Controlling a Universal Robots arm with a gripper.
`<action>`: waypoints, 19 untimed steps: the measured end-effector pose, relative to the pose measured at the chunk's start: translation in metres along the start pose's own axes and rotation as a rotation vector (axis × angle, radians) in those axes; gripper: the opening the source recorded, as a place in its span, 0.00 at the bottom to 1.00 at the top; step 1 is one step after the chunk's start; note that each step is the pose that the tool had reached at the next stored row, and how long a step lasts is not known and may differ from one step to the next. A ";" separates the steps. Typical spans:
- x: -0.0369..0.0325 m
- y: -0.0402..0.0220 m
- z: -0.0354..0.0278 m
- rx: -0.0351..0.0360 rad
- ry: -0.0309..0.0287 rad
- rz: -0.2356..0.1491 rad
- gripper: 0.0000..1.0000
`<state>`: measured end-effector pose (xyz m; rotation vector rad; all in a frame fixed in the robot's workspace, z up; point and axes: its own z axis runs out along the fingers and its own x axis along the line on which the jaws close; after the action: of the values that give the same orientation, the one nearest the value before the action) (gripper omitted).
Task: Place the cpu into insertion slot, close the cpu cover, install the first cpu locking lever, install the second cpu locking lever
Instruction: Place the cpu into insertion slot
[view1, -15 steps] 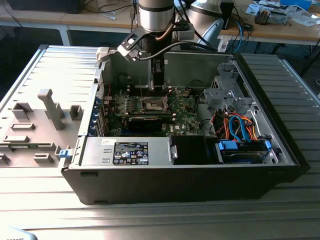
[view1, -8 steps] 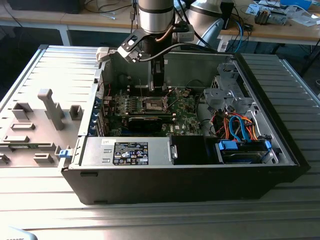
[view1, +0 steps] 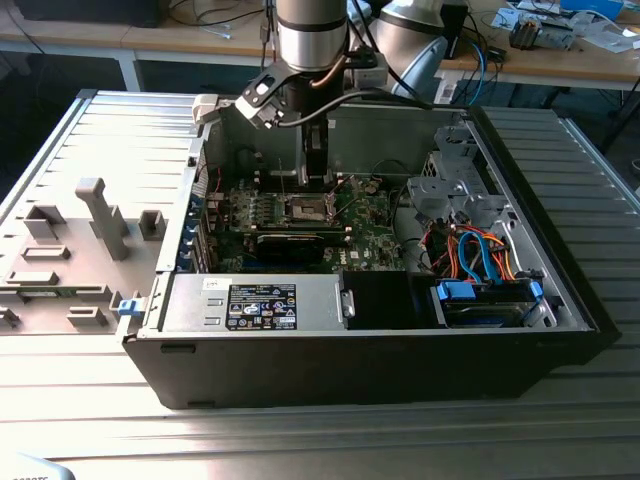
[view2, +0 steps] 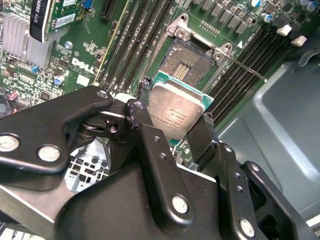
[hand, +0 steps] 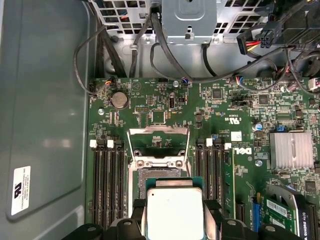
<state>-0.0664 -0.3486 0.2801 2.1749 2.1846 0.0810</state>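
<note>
Gripping the cpu (view2: 177, 114) by two opposite edges between its black fingers (view2: 144, 91), the gripper (view2: 175, 111) holds the chip flat, silver-grey top facing the camera, in the second wrist view. The cpu (hand: 174, 212) hangs over the near edge of the insertion slot (hand: 150, 177) in the first wrist view, hiding part of it while the rest of the dark socket lies uncovered; whether chip and socket touch cannot be told. At the socket's far edge the cpu cover (hand: 159, 131) is swung up and open, green board showing through its cut-out centre. A thin metal lever (view2: 245, 68) angles out from the socket's corner across the neighbouring memory slots (hand: 107, 180), which flank the socket on both sides of the green motherboard (hand: 210, 115). A finned silver heatsink (hand: 291, 150) sits well off to one side. In the exterior view the gripper (view1: 314, 175) reaches down into an open computer case (view1: 400, 350) lying on a ribbed metal table (view1: 300, 440), with a grey fixture tray (view1: 70, 250) at the exterior view's left.
</note>
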 end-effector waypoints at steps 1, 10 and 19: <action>0.0000 0.0000 0.0004 -0.0001 0.0001 0.000 0.54; 0.0000 -0.0004 0.0049 -0.0001 0.0001 0.000 0.54; 0.0001 -0.0007 0.0096 -0.0001 0.0001 0.000 0.54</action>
<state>-0.0664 -0.3486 0.2704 2.1749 2.1846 0.0812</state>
